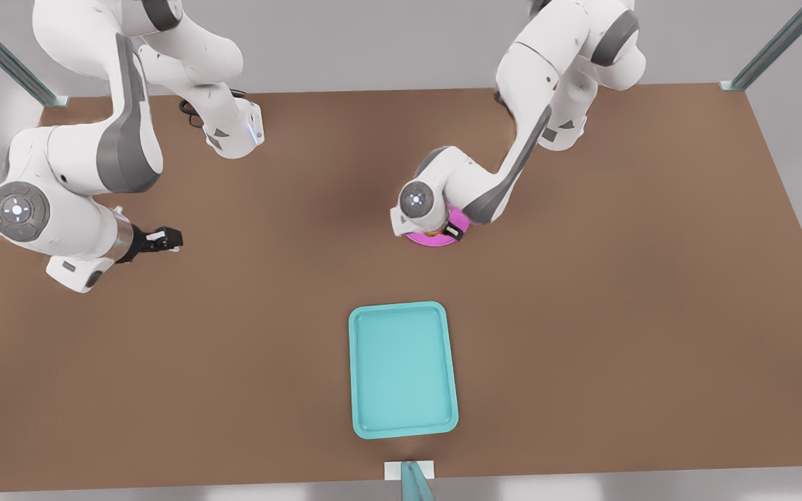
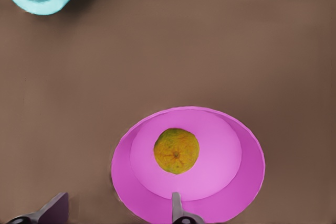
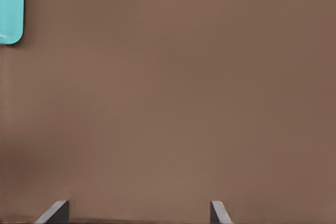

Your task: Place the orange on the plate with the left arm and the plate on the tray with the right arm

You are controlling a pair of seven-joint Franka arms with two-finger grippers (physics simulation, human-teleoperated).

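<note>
in the middle of the pink plate [image 2: 188, 163] the orange [image 2: 176, 150] is seen lying free, touched by no finger; the plate itself rests on the brown table [image 1: 617, 292] near its centre, toward the far edge, well apart from the teal tray [image 1: 404, 369] that lies close to the near edge. above the plate the left gripper [image 2: 118, 212] is held with its fingers apart and nothing between them, so the orange step is judged done. the step in hand is judged to be the plate's transfer. the left arm should be lifted straight clear first. the right gripper [image 1: 166, 240], fingers apart and empty, hangs near the table's edge at the front view's left. the plate's rim should be gripped at one side, kept level so the orange is not rolled off, and set down inside the tray's raised rim.
</note>
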